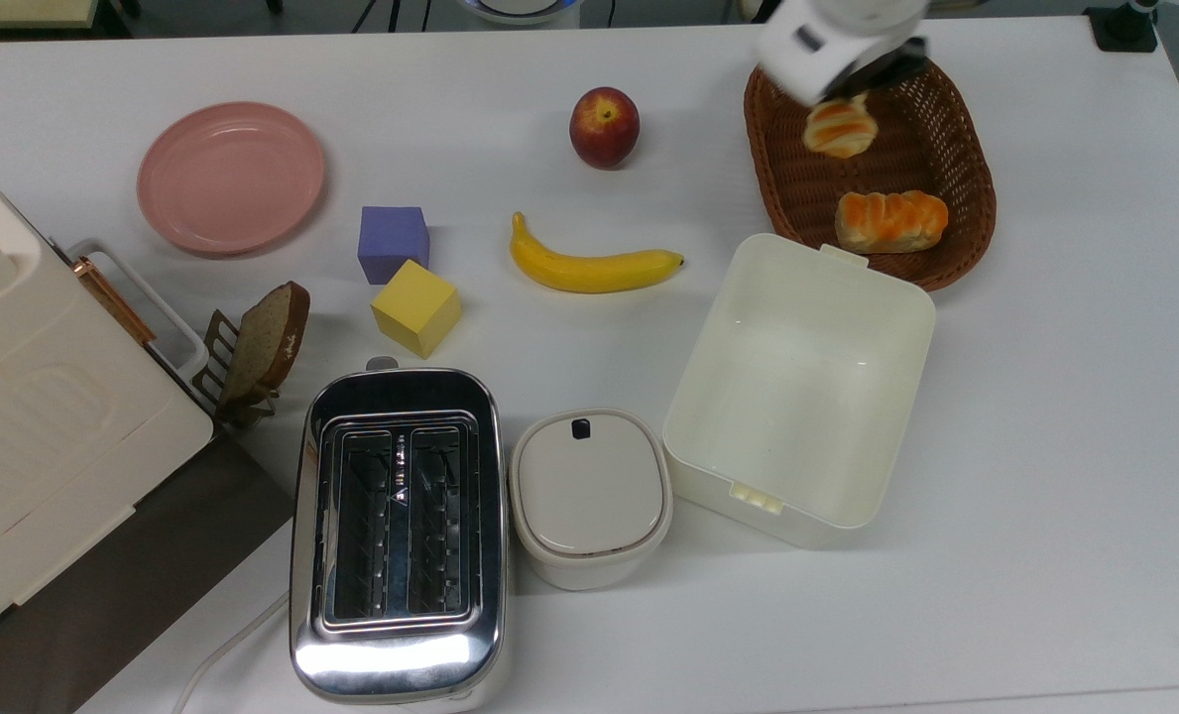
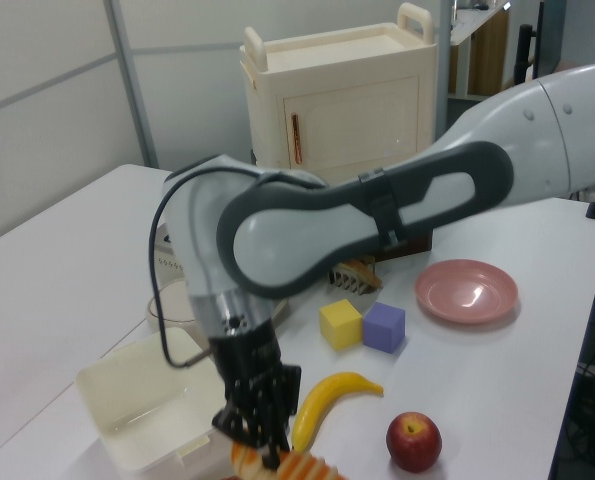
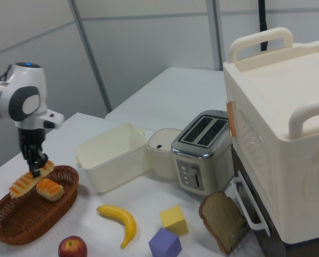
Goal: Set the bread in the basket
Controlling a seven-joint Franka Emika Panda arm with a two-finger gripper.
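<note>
In the top view, the toaster (image 1: pixel 398 531) and the lidded pot (image 1: pixel 590 495) stand nearest, with the cream box (image 1: pixel 800 382) to the top view's right. Behind them lie the banana (image 1: pixel 594 266), two cubes and the apple (image 1: pixel 604 126). At the far right is the basket (image 1: pixel 956 99), with a bun (image 1: pixel 890 220) in its near part. My gripper (image 3: pixel 37 168) is clamped on the bread (image 3: pixel 28 180), which I hold in the air above the basket's far part, beside the bun.
</note>
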